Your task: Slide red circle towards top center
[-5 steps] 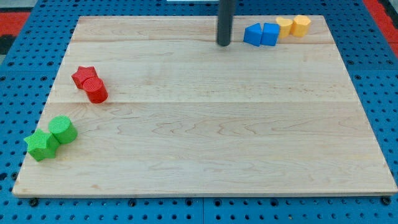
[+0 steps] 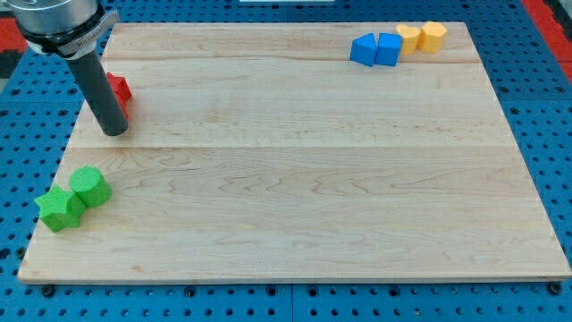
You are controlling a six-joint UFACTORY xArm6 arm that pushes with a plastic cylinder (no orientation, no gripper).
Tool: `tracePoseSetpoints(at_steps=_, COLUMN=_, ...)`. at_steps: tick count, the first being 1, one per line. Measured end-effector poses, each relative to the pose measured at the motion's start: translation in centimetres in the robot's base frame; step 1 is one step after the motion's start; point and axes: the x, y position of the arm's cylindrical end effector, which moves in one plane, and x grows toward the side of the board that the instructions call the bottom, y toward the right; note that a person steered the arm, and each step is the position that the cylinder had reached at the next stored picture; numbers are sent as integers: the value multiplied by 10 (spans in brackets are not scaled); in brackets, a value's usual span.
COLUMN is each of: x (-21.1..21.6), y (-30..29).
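My tip (image 2: pixel 113 131) rests on the wooden board (image 2: pixel 295 179) near its left edge, in the upper left of the view. Red (image 2: pixel 120 89) shows just to the right of the rod, a little above the tip, and is mostly hidden behind the rod. I cannot tell whether this is the red circle, the red star, or both. The red touches or nearly touches the rod's right side.
A green star (image 2: pixel 57 209) and a green circle (image 2: pixel 90 187) sit together at the lower left. Two blue blocks (image 2: pixel 363 49) (image 2: pixel 389 49) and two yellow blocks (image 2: pixel 408 37) (image 2: pixel 433 36) form a row at the top right.
The rod has moved from the top centre to the upper left. The red blocks now sit higher and further left, half hidden behind the rod. The other blocks have not moved.
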Motion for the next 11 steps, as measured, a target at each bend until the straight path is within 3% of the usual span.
tracePoseSetpoints(at_steps=3, x=-45, y=-14)
tracePoseSetpoints(at_steps=5, x=-26, y=-73)
tracePoseSetpoints(at_steps=6, x=-75, y=-64)
tracePoseSetpoints(at_steps=8, x=-77, y=110)
tracePoseSetpoints(at_steps=10, x=-100, y=103)
tracePoseSetpoints(at_steps=11, x=-122, y=204)
